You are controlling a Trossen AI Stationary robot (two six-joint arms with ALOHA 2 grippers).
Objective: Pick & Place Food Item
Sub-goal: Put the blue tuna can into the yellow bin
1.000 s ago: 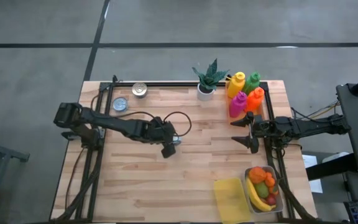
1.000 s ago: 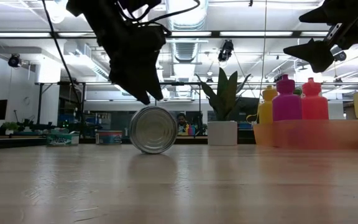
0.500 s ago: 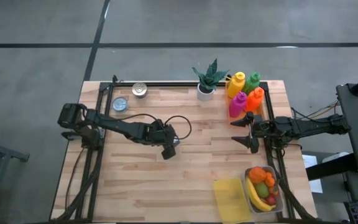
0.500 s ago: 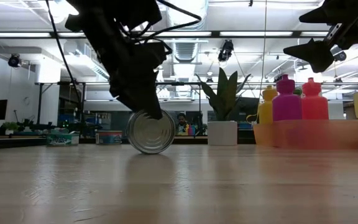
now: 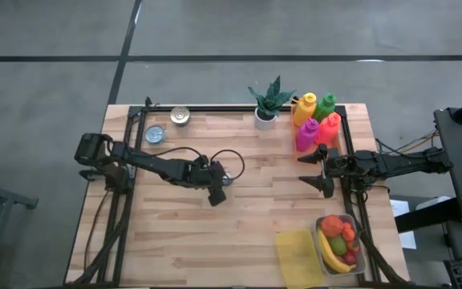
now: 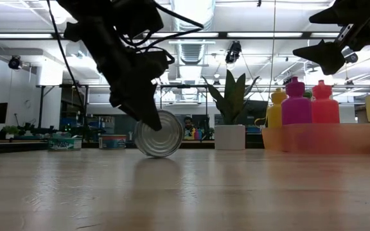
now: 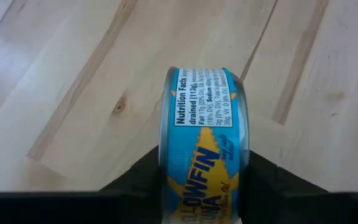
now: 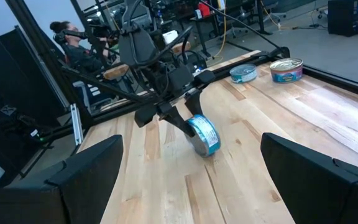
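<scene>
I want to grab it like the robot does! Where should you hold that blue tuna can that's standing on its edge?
Hold the blue tuna can by its two flat round faces, coming down from above. It stands on its rim on the table, so the curved side would roll away, but the flat faces give good pads. The left gripper is shut on it just that way. The right gripper waits, open.

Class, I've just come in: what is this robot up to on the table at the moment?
The left end effector has shut on a blue tuna can that stands on its edge near the middle of the wooden table. The can rests on the wood, not yet lifted. The right end effector waits open above the table's right side, beside the coloured bottles. Two more cans sit at the far left corner, and a fruit tray at the near right.
</scene>
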